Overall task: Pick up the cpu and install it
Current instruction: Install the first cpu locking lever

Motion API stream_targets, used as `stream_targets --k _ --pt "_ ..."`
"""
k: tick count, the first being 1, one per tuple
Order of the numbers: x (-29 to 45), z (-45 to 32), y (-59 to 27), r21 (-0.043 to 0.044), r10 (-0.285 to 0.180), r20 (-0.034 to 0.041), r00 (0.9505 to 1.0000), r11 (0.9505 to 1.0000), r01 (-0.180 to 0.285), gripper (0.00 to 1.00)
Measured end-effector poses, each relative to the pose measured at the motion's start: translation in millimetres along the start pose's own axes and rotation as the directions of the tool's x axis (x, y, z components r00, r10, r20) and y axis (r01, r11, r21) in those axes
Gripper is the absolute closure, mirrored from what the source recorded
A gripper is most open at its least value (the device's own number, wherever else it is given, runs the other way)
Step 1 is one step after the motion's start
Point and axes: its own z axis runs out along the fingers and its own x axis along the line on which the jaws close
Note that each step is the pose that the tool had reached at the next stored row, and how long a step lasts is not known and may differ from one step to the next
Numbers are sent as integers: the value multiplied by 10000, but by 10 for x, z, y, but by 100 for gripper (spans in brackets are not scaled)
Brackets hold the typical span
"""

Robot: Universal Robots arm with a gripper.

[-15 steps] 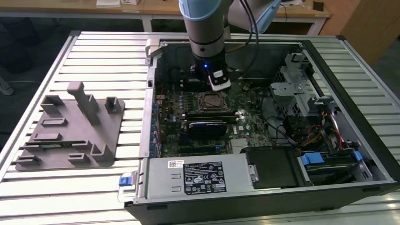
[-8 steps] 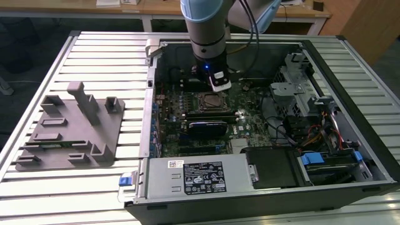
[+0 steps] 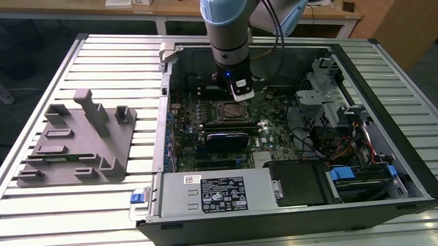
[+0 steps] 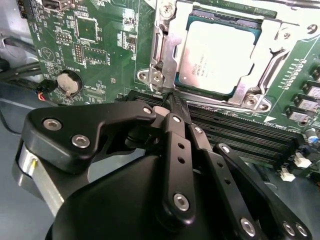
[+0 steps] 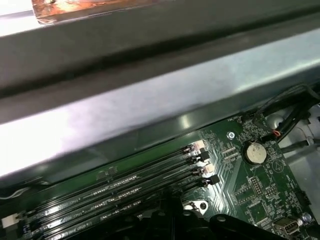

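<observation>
The cpu [image 4: 217, 55], a silvery-grey square chip, lies flat in the motherboard socket inside a metal retention frame [image 4: 160, 55]. The exterior view shows it [image 3: 231, 109] in the open computer case, just below the arm's wrist. In the second wrist view my gripper [image 4: 172, 100] has its black fingers [image 4: 175, 145] drawn together to a point, shut with nothing in them. The tip hovers by the socket frame's corner, over the edge of the memory slots, apart from the cpu. In the exterior view the gripper [image 3: 236, 98] hangs over the board just behind the socket.
Black memory slots [image 4: 240, 135] run beside the socket and a coin battery [image 4: 67, 82] sits on the green board. The case wall [image 5: 150, 100] is close by. A grey holder block [image 3: 75, 143] stands on the slatted table at the exterior view's left. The power supply [image 3: 212, 192] and cables [image 3: 329, 143] crowd the case.
</observation>
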Motion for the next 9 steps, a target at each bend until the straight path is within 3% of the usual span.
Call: stream_targets --k 9 --pt "-29 19 9 25 231 66 9997 9997 -231 89"
